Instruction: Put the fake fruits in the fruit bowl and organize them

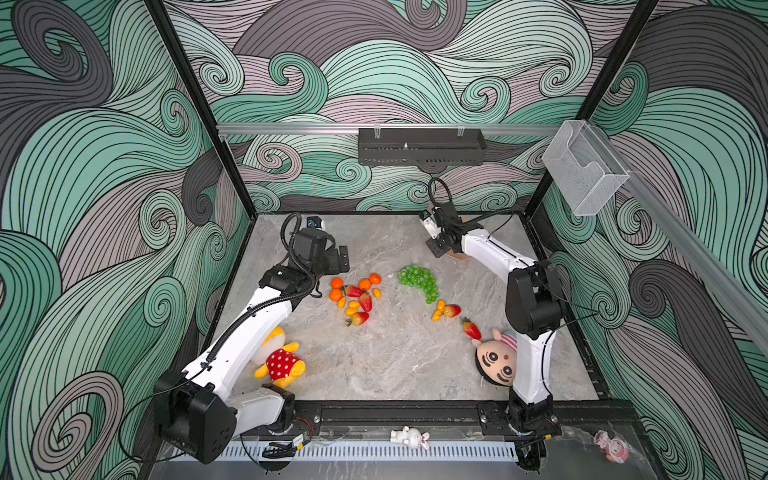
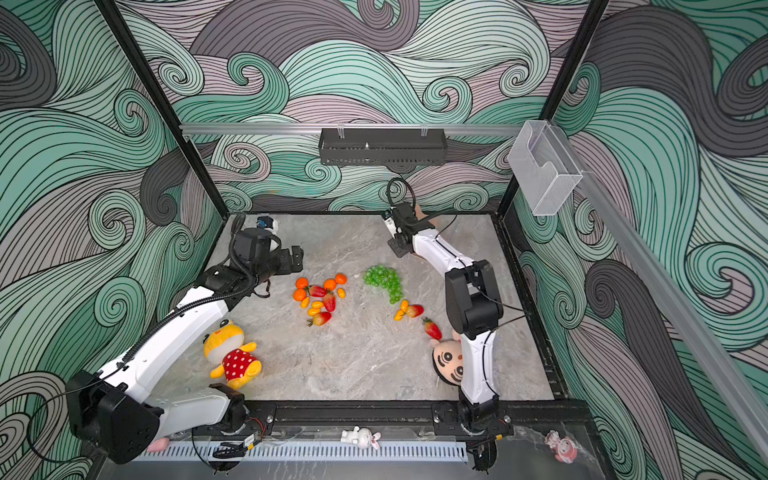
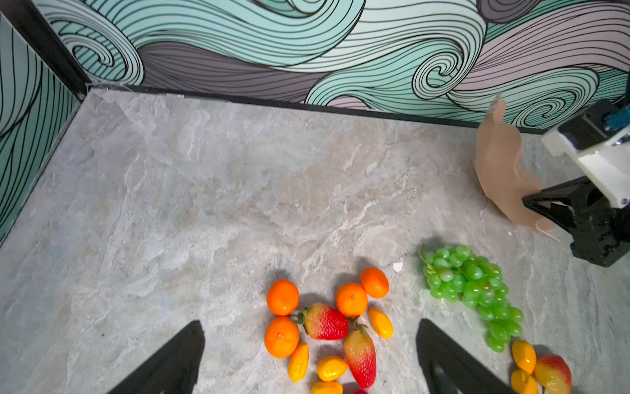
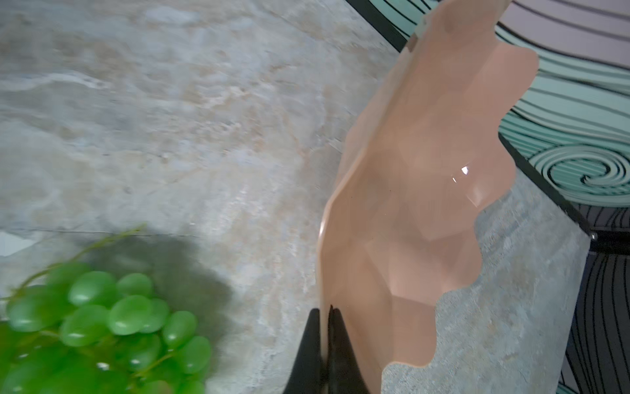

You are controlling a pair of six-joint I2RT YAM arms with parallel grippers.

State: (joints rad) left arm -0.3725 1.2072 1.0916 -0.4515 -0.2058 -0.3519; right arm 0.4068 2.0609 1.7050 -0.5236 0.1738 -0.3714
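Pinching the rim of the fruit bowl [image 4: 409, 204], the right gripper [image 4: 324, 312] holds it tilted steeply near the far edge of the bench [image 1: 374, 365]; the left gripper [image 3: 310, 323] hangs spread near the tangerines [image 3: 282, 296] and strawberries [image 3: 325, 322] mid-bench.

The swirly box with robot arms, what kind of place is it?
Probably a robot practice booth: left arm and right arm mounted at a marble-look tabletop, wave-patterned walls, plastic fruits.
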